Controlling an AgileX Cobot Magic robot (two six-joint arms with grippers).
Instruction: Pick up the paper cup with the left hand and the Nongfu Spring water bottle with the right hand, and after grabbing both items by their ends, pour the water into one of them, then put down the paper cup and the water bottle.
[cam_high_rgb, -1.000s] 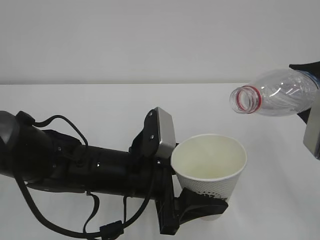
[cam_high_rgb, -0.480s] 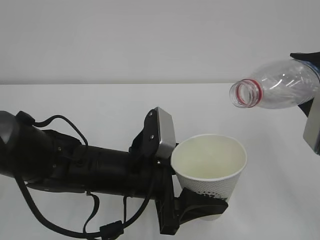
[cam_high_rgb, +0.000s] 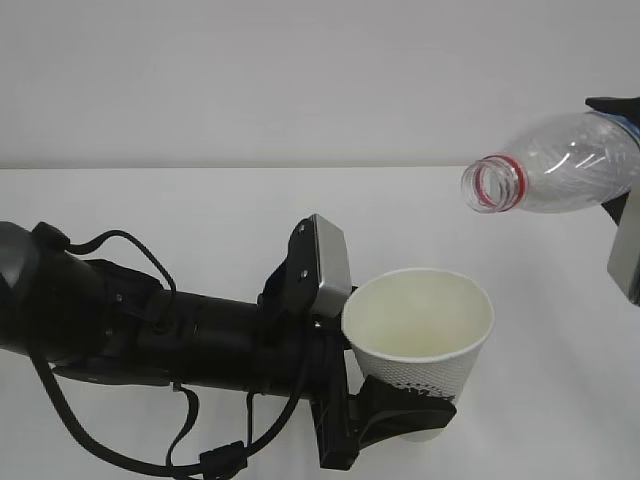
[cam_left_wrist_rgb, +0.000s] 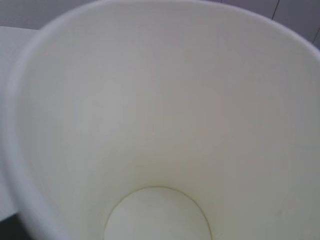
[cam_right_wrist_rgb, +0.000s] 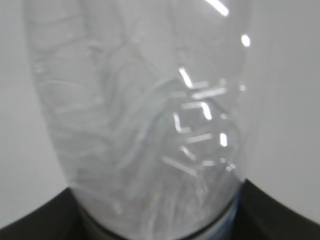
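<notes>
**Q:** What did each claw have hold of?

**A:** My left claw (cam_high_rgb: 405, 412) was closed around the base of the paper cup (cam_high_rgb: 420, 335), holding it upright with its mouth facing up, just above the worktop (cam_high_rgb: 200, 215). My right claw sat at the frame's right edge, largely out of sight; its dark body wrapped the bottom end of the Nongfu Spring water bottle (cam_high_rgb: 560, 175), so I judged it clamped there at bottle width.

**Q:** And how did the bottle lie from the cup?

**A:** It hung above and to the right of my left claw, well apart from the cup. Its long axis ran near level, the open red-ringed neck pointing left towards the cup and dipping only slightly. The neck's mouth was above the right edge of the cup's rim.

**Q:** Was any water in the cup?

**A:** The left wrist view looked straight into the cup's pale inside, and I saw none. The bottle looked largely empty.

**Q:** Which arm was nearer each thing?

**A:** Each already held its own; pouring from the bottle into the cup looked next.
</notes>
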